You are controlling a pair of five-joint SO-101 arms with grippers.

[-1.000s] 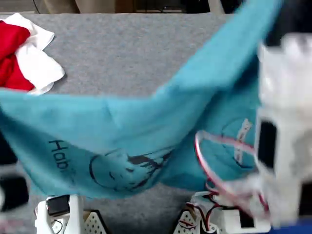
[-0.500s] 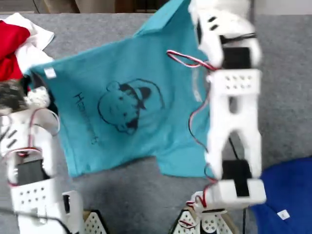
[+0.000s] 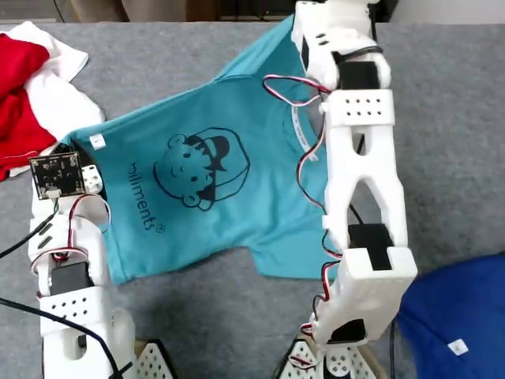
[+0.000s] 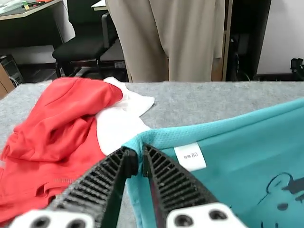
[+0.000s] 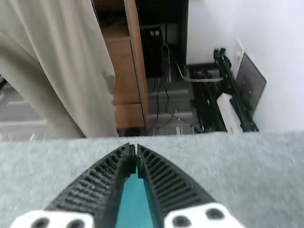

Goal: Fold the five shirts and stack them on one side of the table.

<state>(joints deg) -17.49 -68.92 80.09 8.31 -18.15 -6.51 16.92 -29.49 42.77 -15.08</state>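
So the teal shirt (image 3: 213, 189) is spread out across the middle of the grey table (image 3: 158, 71) in the high view, print side up, with the cartoon bear (image 3: 201, 167) facing the camera and turned a bit sideways. The left gripper (image 4: 138, 156) is clenched on the shirt's corner over at the left of the frame, and its wrist camera shows the teal hem pinched between the black ribbed jaws, just beside the little white size tag (image 4: 190, 156). The right gripper (image 5: 133, 152) is at the top middle of the high view, jaws closed on a strip of teal fabric. I can't really tell which part of the shirt that is, since the arm covers it from above. A red shirt (image 3: 20, 87) and a white shirt (image 3: 59, 103) are crumpled together in the upper left corner, touching each other, with the white one just beside the teal shirt's left corner. A blue shirt (image 3: 454, 316) sits bunched in the lower right corner, well apart from the teal one.
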